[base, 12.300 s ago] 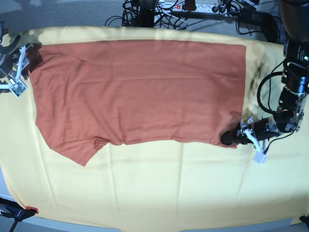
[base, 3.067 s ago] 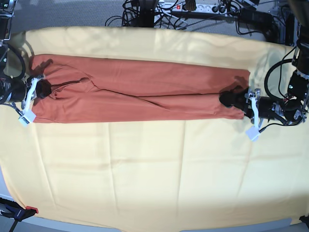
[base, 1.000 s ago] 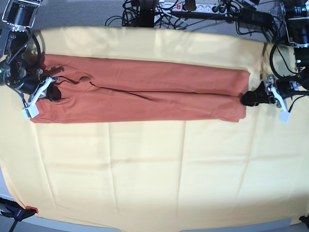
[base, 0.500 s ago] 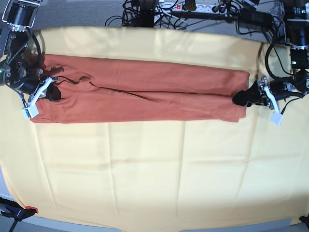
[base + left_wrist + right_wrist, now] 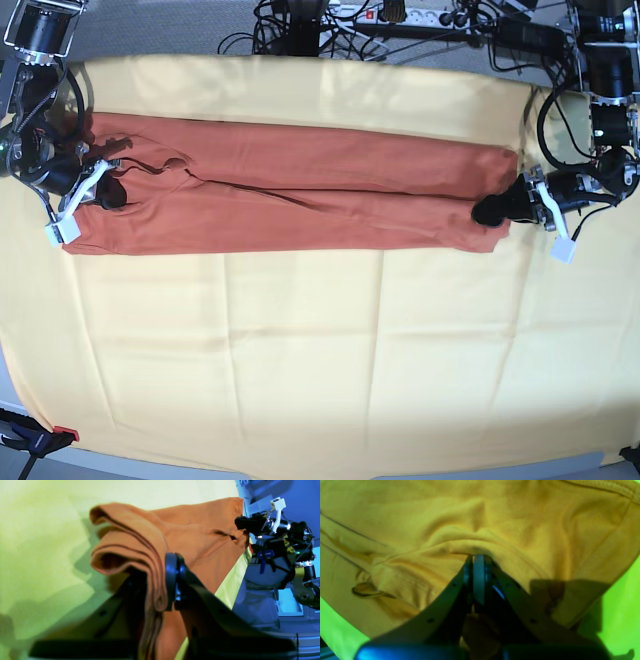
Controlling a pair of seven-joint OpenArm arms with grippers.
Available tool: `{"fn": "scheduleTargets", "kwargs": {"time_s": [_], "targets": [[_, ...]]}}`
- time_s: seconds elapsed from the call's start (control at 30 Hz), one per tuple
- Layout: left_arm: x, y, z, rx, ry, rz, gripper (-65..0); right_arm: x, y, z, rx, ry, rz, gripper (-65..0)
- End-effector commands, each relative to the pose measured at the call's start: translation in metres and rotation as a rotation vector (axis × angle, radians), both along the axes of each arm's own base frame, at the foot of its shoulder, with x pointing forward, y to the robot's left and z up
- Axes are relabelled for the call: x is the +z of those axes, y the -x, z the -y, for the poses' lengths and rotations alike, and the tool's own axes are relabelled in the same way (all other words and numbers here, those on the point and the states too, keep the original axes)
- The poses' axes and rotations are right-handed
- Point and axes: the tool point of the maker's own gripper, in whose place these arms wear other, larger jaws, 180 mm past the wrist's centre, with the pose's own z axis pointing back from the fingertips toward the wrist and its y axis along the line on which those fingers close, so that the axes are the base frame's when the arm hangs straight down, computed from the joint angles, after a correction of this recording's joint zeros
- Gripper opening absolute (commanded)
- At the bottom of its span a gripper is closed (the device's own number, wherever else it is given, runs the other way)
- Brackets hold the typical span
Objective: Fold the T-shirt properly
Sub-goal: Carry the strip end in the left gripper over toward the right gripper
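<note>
Far left of the base view: the right gripper [image 5: 108,193] sits on the collar end of the T-shirt [image 5: 290,195]. In the right wrist view its jaws are pressed together with a ridge of the shirt's cloth bunched right at their tips [image 5: 478,562]; the fabric wrinkles towards that point, and a stitched hem runs across the top right corner.

Centre: the T-shirt lies folded lengthwise into a long narrow band across the upper part of the pale-yellow cloth [image 5: 320,350]. A dark crease line runs along the band from the collar area towards the right. The band lies flat over most of its length. The yellow cloth below it shows faint square fold lines.

Right: the left gripper [image 5: 495,210] is at the hem end of the band, at its lower corner. In the left wrist view its two black fingers [image 5: 172,580] pinch several stacked layers of the shirt between them [image 5: 155,580], and the layered edge curls up and over above the grip. The right arm shows at the far end of the shirt in that view.

Bottom left corner: a clamp with an orange tip [image 5: 40,438] sits at the edge of the yellow cloth.
</note>
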Motion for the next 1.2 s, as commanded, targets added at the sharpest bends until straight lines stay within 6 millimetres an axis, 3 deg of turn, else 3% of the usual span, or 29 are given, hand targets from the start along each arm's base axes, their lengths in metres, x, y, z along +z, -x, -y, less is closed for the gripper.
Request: {"fn": "scheduleTargets", "kwargs": {"time_s": [0.0,0.47,0.9,1.17], "targets": [[-0.004,0.006,0.002,-0.032,-0.018,-0.039,-65.0,0.008,-0.004,0.008,0.002,0.030,0.016,-65.0],[0.021,-0.020,-0.006,-0.053,-0.057,-0.001,-65.0,0.008,-0.005,0.008,0.002,0.029,0.019,-65.0],[0.083,-0.027,0.033,-0.225,-0.116,0.258,-65.0,0.008,-0.005,0.009,0.001,0.031,0.021,-65.0],[0.081,-0.023,0.044,-0.238,-0.093,0.261,-65.0,0.008,-0.005,0.009,0.001,0.030,0.021,-65.0]]}}
